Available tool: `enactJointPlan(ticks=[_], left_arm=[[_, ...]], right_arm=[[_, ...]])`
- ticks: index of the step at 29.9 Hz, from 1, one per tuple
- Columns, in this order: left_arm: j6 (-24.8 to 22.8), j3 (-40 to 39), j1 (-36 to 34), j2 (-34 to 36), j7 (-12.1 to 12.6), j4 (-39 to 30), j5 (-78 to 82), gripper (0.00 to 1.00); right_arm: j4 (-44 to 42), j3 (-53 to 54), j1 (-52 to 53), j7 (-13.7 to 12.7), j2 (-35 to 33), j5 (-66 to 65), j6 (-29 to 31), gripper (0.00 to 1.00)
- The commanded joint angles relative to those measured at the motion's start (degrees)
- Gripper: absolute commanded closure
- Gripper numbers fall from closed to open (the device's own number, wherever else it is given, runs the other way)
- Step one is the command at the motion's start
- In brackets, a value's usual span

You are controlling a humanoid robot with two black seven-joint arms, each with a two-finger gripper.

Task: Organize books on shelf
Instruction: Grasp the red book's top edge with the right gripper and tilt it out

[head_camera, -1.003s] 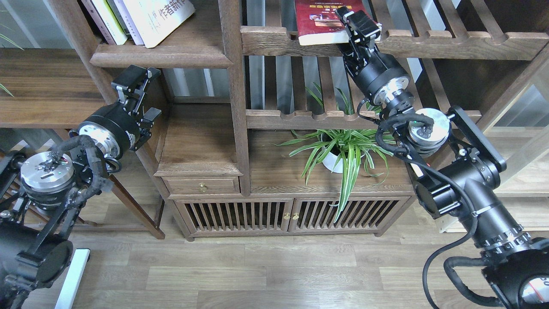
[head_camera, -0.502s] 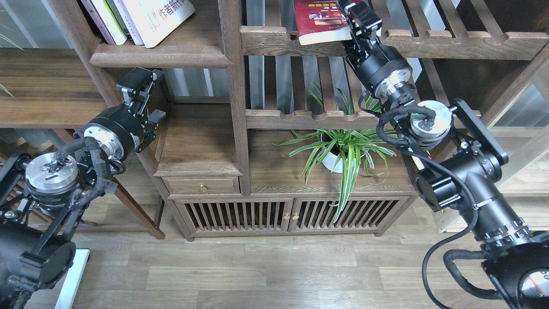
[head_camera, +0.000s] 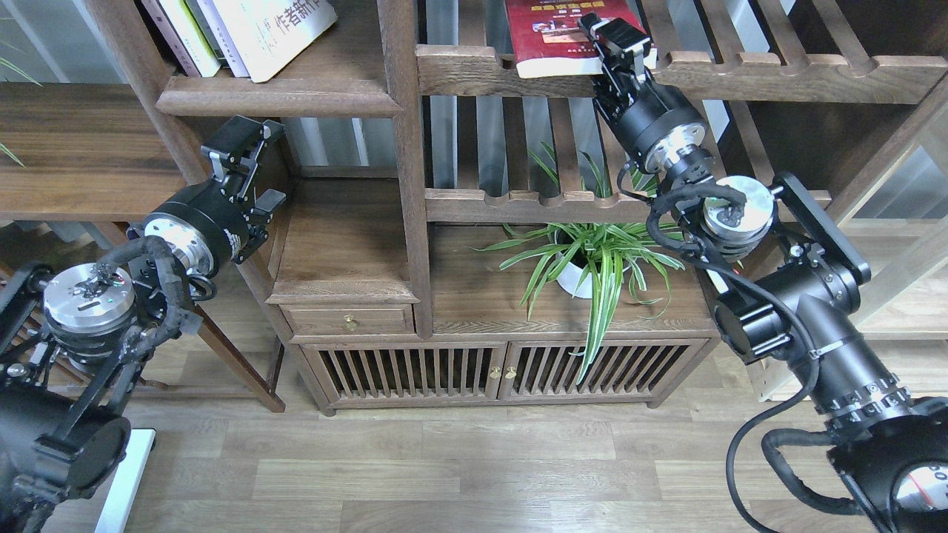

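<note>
The right hand is raised to the slatted rail and grips the lower right corner of the red book, one finger above the cover and one below. The red book lies flat on that rail, its near edge overhanging the front.

The left hand hangs with fingers apart, holding nothing, just below the shelf. On this shelf, upper left, the remaining books lean to the left, the large white one outermost. A potted plant stands on the cabinet below the right arm.
</note>
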Motion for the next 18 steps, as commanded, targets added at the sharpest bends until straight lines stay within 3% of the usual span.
enactJointPlan(ticks=[1,7,18], left_arm=[[0.0,0.0,0.04,0.05,0.0,0.0,0.0,0.02],[0.0,0.0,-0.04,-0.04,0.0,0.0,0.0,0.02],[0.0,-0.53,-0.22,0.31,0.09,-0.09,0.0,0.02]], right_arm=[[-0.12,0.25,0.01,0.26,0.07,-0.05,0.73,0.63],[-1.08,0.34,-0.16,0.26,0.07,0.03,7.84,0.94],[-1.18,0.6,-0.95,0.09,-0.72,0.12,12.25,0.97]])
